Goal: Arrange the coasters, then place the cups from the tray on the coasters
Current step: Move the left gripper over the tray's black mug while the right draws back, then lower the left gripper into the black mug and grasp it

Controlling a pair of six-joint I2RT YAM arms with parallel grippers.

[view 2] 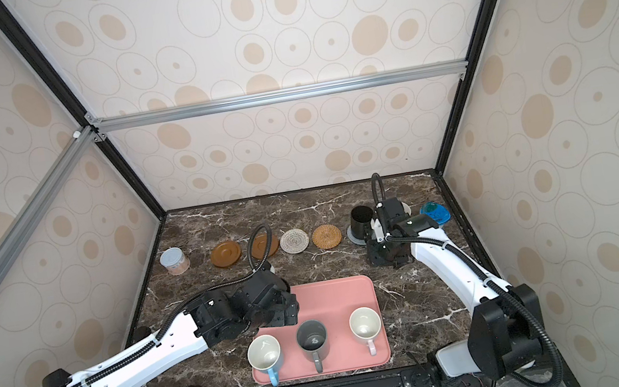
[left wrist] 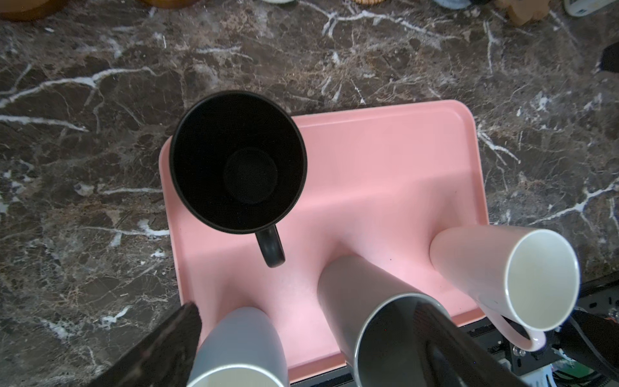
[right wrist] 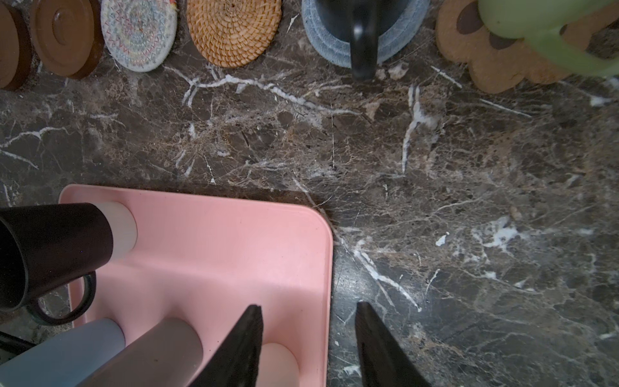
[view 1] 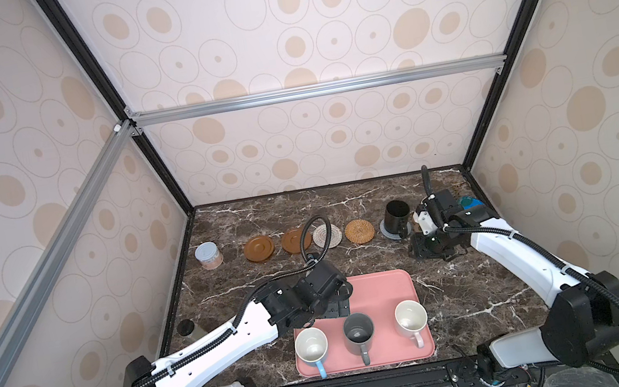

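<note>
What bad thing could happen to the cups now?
1. The left tool hangs wide open over the tray. If it goes down for the black mug, a finger might bump the grey mug standing close by.
2. The black mug stands near the tray's corner, so a clumsy nudge might tip it over the low rim onto the table.

Across the back of the table (view 1: 464, 304) runs a row of coasters (view 1: 360, 231), with a jar (view 1: 209, 256) left of it and mugs (view 1: 397, 214) on its two rightmost, while nearer me the tray (view 1: 382, 292) holds three mugs (view 1: 358, 332) along its front and a fourth mug (left wrist: 237, 160) at its back left corner.
</note>
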